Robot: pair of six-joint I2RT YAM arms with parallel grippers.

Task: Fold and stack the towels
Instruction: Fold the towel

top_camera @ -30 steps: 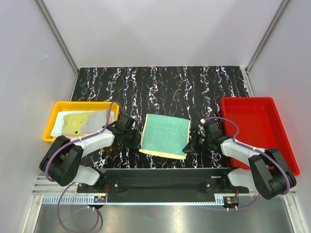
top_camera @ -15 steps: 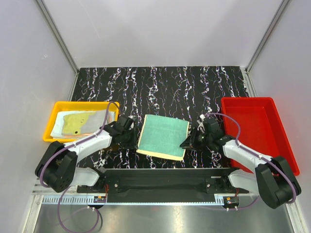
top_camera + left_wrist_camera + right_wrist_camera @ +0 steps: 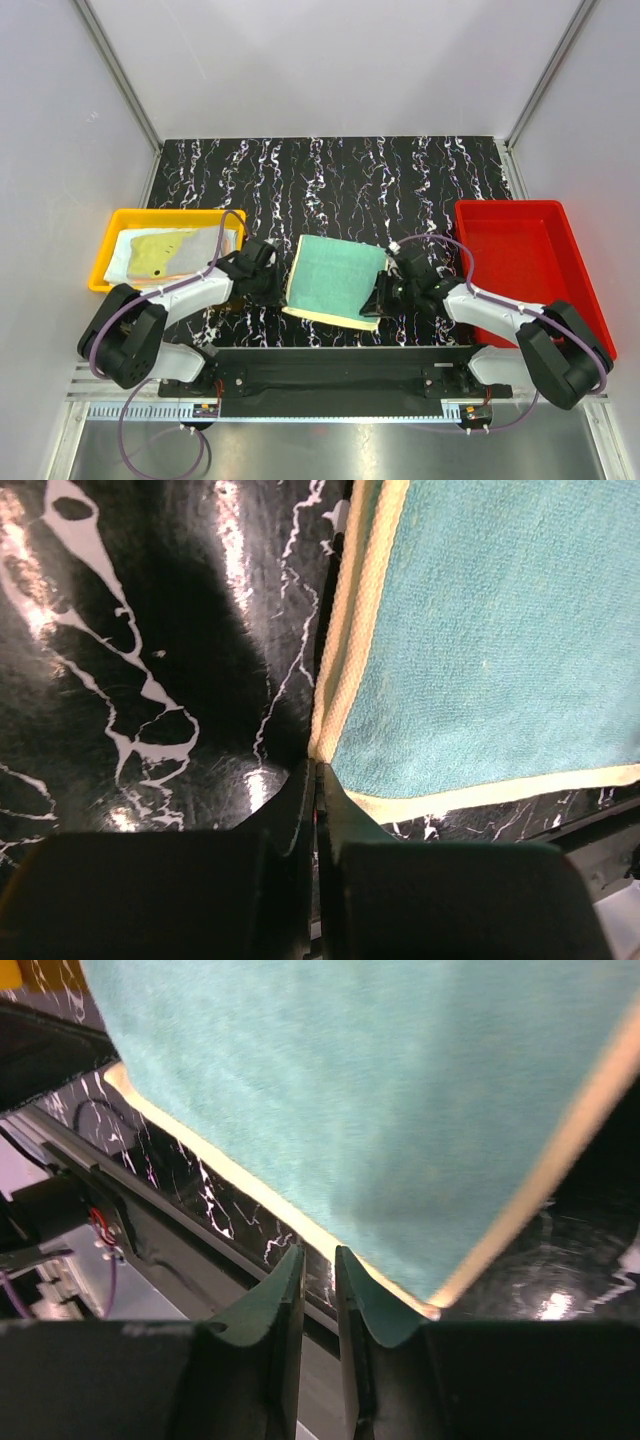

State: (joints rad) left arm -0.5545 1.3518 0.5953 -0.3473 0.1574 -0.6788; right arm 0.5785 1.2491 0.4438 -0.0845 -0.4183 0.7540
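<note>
A teal towel (image 3: 335,278) with a pale yellow border lies mid-frame on the black marbled worktop (image 3: 400,180). The left gripper (image 3: 315,775) has its jaws pressed together at the towel's lower left corner. The right gripper (image 3: 320,1260) has its jaws a narrow slit apart at the towel's right edge, with nothing visible between them. More towels (image 3: 165,250) lie in the yellow tray (image 3: 170,213) at left.

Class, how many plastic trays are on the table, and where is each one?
2. The yellow tray sits at the left, holding towels; the red tray sits at the right. None appears hidden.

No legible text (none anywhere).
</note>
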